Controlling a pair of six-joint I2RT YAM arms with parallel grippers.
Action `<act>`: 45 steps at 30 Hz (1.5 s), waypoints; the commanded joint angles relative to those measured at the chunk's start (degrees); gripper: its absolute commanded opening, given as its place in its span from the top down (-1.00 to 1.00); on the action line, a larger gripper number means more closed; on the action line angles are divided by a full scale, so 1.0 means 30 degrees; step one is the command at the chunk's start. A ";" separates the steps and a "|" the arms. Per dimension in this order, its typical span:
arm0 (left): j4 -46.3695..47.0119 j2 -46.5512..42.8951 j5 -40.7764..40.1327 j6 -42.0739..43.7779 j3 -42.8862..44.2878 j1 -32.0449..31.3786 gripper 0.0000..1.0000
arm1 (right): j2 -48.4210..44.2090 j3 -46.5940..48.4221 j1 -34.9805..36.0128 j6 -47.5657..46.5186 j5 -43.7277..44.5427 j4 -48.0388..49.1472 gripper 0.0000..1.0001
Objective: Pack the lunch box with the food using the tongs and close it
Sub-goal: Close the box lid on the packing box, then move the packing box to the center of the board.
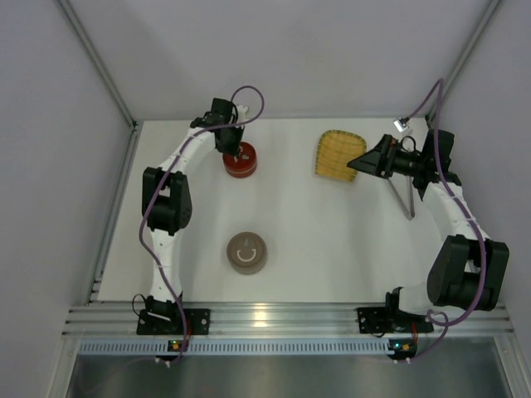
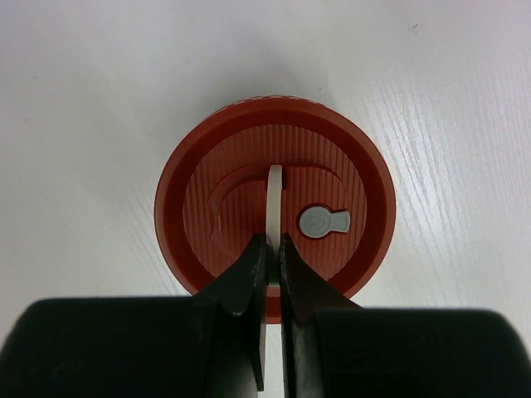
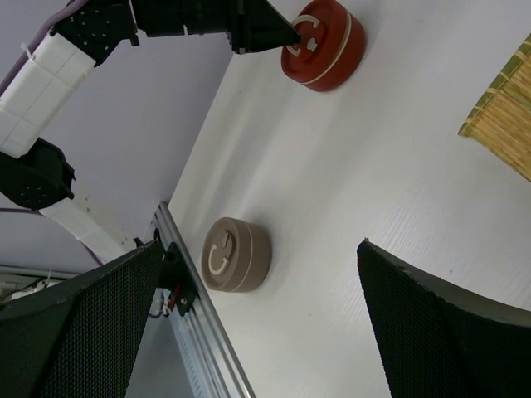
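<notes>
Closest to the lens, the left gripper [image 2: 271, 242] is pressing its two black fingers together on the thin white handle [image 2: 275, 186] arching across the lid of the red lunch box [image 2: 249, 157]. That box is standing a little left of centre, toward the back of the white table [image 1: 332, 240]. The right gripper [image 1: 365, 159] is hanging just beside the yellow woven tray [image 1: 336, 153], its jaws standing wide apart and holding nothing. A brown tin [image 1: 247, 252] is sitting lidded near the front centre. The tongs [image 1: 407, 201] are lying flat by the right forearm, untouched. No food is showing in any view.

The risks are looking plain enough. The handle is narrow and smooth, so it may be sliding out of the pinch as the lid rises. If the lid is seated tightly, the whole box could be lifting with it and then dropping. The tongs are lying low against the table, which is likely making a clean pickup awkward for wide jaws.
</notes>
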 commanded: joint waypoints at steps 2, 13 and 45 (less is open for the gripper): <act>-0.0079 -0.0694 0.0220 -0.0175 -0.0373 0.0064 1.00 | -0.0155 0.0005 -0.0269 0.0239 -0.0449 0.1312 -0.99; -0.0343 0.0272 -0.0219 0.0967 -0.0343 -0.0550 1.00 | 0.0080 0.0063 -0.0269 -0.0257 -0.0507 0.0845 -0.99; -0.1047 -0.4558 0.4059 0.5362 -1.0068 -1.0417 1.00 | -0.0887 0.0151 -0.5481 -0.1840 0.0521 -0.1734 -0.99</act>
